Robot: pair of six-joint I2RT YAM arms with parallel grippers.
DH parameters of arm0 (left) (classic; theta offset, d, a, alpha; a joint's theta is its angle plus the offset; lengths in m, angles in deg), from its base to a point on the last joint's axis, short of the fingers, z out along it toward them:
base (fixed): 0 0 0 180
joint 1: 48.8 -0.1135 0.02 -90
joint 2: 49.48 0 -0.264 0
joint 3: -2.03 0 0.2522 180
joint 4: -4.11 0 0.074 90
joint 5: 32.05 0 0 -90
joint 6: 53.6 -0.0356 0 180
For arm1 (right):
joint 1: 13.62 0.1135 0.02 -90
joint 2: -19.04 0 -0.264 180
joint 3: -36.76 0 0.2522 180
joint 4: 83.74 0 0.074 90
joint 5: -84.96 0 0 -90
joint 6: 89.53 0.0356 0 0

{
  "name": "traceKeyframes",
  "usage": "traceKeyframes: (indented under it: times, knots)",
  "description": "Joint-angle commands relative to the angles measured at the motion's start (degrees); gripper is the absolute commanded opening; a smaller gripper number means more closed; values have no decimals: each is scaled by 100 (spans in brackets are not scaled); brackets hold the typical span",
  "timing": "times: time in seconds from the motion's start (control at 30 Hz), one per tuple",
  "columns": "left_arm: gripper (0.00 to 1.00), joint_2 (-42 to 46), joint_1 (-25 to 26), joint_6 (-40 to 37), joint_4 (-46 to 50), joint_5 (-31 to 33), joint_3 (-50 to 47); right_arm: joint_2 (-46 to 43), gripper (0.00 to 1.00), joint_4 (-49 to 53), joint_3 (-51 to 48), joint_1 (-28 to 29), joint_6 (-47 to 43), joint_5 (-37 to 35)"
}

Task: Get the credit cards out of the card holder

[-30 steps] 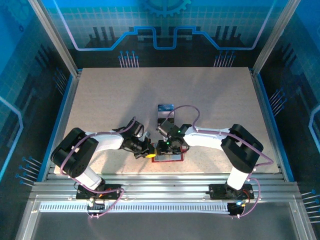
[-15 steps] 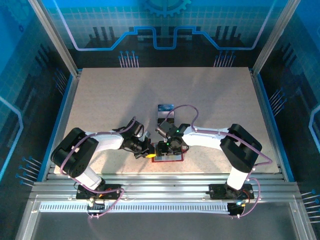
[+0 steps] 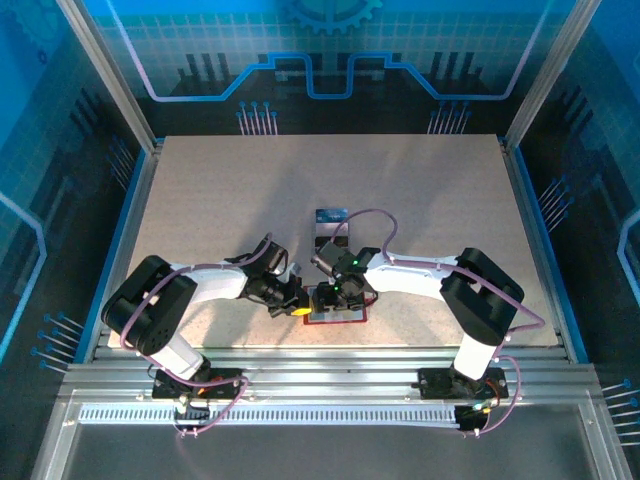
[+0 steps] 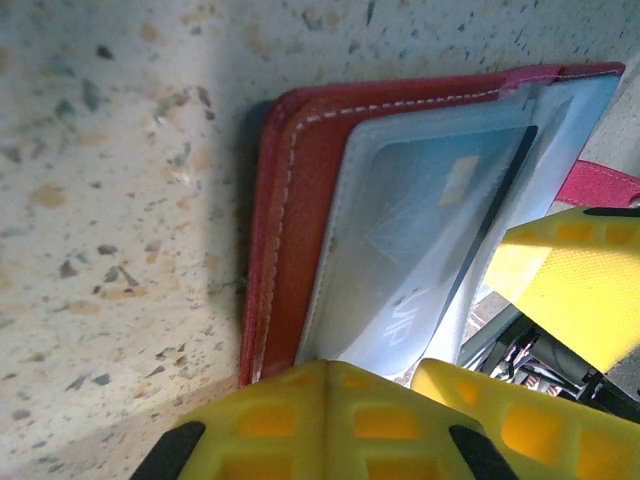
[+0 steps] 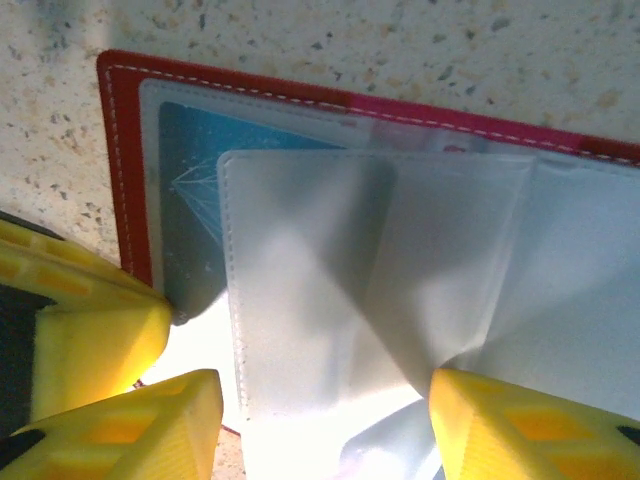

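Card holder (image 4: 285, 230) lies open, long axis left-right; left tool (image 4: 405, 390) closed, right tool (image 5: 325, 420) open.

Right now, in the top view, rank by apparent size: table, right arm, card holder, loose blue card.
1. table
2. right arm
3. card holder and blue card: unsure, since the holder is mostly covered.
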Motion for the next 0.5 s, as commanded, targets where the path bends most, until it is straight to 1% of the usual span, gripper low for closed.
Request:
traceKeyframes:
  times: [0.0, 0.47]
  knots:
    - [1, -58, 30, -70, 233, 200, -37, -113, 59, 462, 94, 64, 66, -398]
    - [1, -23, 28, -39, 203, 198, -82, -295, 59, 845, 232, 36, -22, -614]
